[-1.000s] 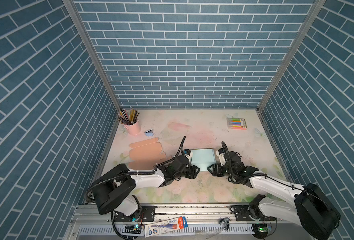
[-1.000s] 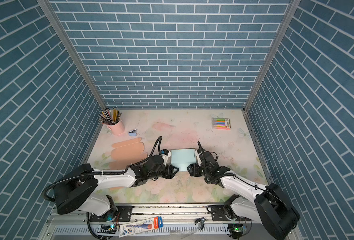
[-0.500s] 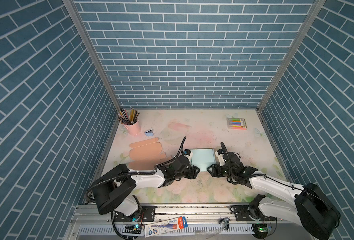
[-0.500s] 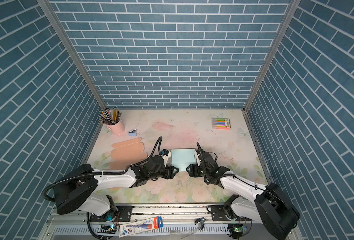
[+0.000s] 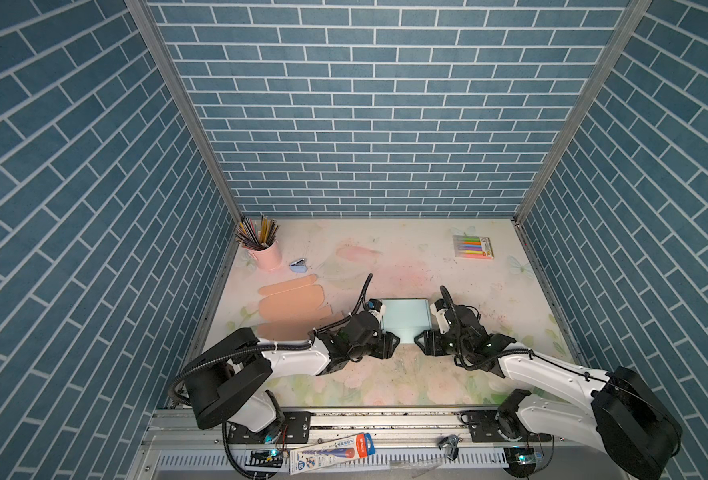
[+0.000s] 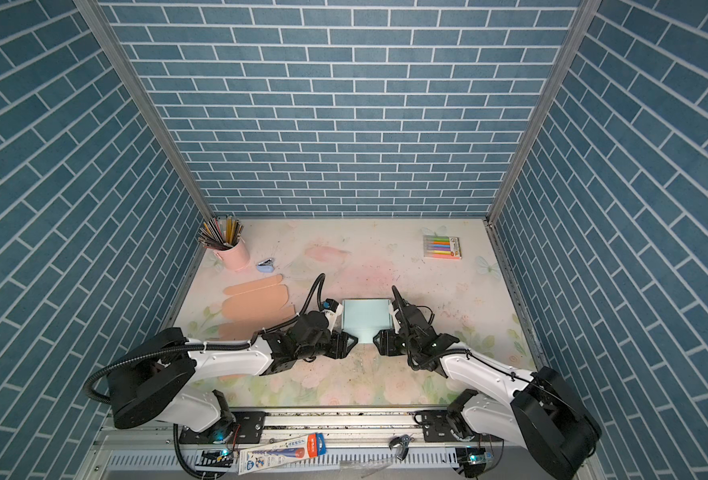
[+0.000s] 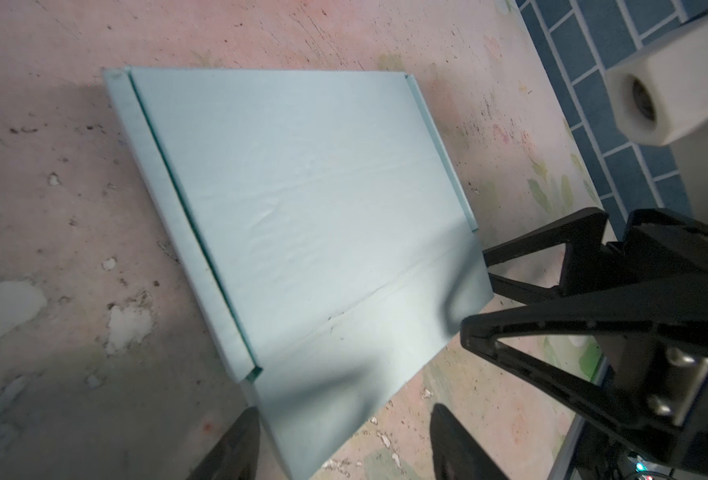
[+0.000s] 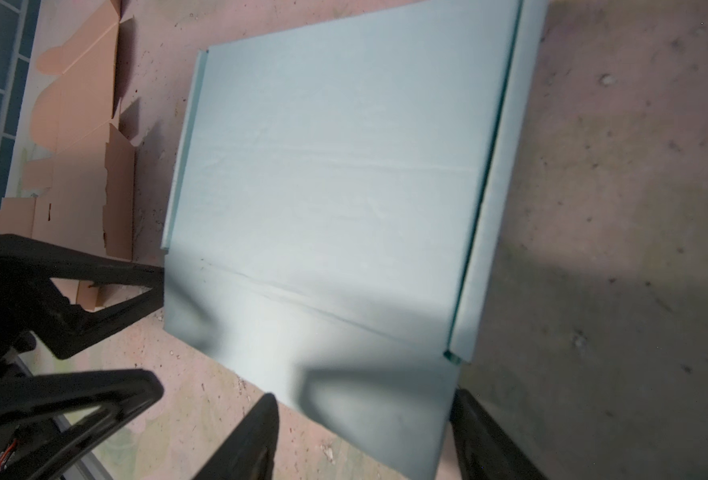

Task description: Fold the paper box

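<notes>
Paper box [image 5: 406, 313]: pale blue matte card, faintly creased, flat near the middle of the table [image 5: 385, 249], toward its front edge; narrow strips folded along two sides.
Left gripper [image 5: 391, 345]: black triangular fingers spread wide, beside the front flap [image 5: 407, 336].
Right gripper [image 5: 423, 345]: likewise spread, on the flap's opposite side.
Right wrist and both top views: peach card blank [image 8: 82, 124], notched outline.
Change: none visible since a second ago.

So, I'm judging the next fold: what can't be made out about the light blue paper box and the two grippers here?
- Light blue paper box: in both top views the left gripper and right gripper cover its near flap's corners.
- Both wrist views: fingers run off the frame edge; whether they touch the flap is unclear.
- Flat peach cardboard cutout: the left arm hides its near end in both top views.
</notes>
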